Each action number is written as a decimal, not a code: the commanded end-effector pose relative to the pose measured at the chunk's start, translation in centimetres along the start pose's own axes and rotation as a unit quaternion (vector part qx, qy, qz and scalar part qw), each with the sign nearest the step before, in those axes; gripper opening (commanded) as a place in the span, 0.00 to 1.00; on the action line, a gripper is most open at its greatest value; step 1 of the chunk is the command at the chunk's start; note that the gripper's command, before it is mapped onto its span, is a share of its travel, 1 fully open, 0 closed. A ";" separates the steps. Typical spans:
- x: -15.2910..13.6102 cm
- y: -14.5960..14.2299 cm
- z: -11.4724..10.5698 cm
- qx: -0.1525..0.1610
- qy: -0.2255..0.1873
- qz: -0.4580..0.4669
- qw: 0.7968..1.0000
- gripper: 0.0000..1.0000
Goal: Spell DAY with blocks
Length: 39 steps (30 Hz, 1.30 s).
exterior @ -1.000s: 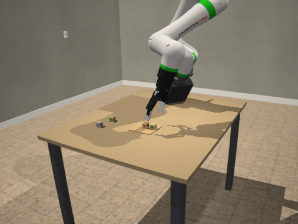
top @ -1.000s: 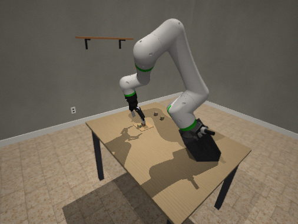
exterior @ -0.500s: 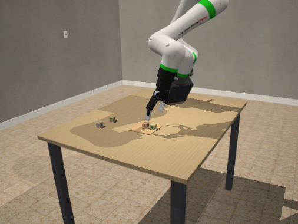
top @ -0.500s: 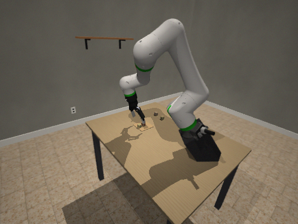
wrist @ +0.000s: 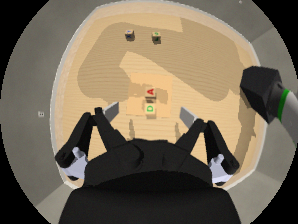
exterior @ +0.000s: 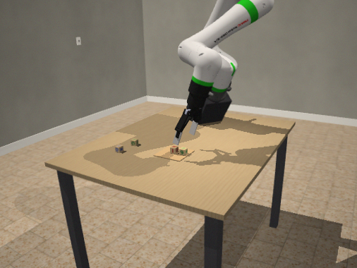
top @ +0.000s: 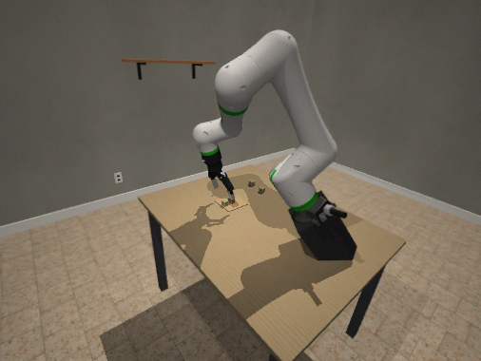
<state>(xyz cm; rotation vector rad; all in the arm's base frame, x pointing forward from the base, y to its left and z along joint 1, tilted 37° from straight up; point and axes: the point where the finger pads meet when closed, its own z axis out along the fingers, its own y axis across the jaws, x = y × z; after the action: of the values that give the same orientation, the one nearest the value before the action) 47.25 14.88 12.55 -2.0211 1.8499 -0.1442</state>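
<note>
A small tan mat (exterior: 164, 154) (top: 240, 205) (wrist: 165, 100) lies on the table. Two blocks stand on it side by side: one with a red letter A (exterior: 173, 149) (wrist: 150, 90) and one with a green letter (exterior: 183, 151) (wrist: 150, 107) D. In the top view the pair (top: 227, 202) is tiny. Two more blocks lie off the mat, one with a blue letter (exterior: 119, 149) (wrist: 129, 35) and one with a green letter (exterior: 134, 142) (wrist: 156, 36); their letters are too small to read. My gripper (exterior: 184, 138) (top: 223, 189) (wrist: 149, 109) is open and empty, hanging a little above the mat's blocks.
The wooden table (exterior: 212, 183) (top: 266, 294) carries the robot's black base (top: 325, 235) (exterior: 216, 106) at one end. A wall shelf (top: 166, 62) hangs far behind. The arm's shadow falls across the table top.
</note>
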 end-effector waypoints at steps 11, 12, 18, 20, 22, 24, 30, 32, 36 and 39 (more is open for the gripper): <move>0.1 -0.1 -0.1 -0.001 0.001 -0.007 1.000 1.00; 0.1 -0.1 -0.1 -0.001 0.001 -0.007 1.000 1.00; 0.2 -0.2 -0.2 -0.002 0.002 -0.012 1.000 1.00; 0.3 -0.3 -0.3 -0.004 0.004 -0.018 1.000 1.00; 0.3 -0.3 -0.3 -0.004 0.004 -0.018 1.000 1.00; 0.3 -0.3 -0.3 -0.004 0.004 -0.018 1.000 1.00; 0.5 -0.6 -0.6 -0.008 0.007 -0.037 0.999 1.00; 0.5 -0.6 -0.6 -0.008 0.007 -0.037 0.999 1.00; 0.9 -1.0 -1.0 -0.014 0.011 -0.063 0.998 1.00; 0.9 -1.0 -1.0 -0.014 0.011 -0.063 0.998 1.00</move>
<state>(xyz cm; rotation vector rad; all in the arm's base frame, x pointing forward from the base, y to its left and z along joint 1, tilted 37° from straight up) 47.84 13.98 13.51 -2.1446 1.7613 -0.1748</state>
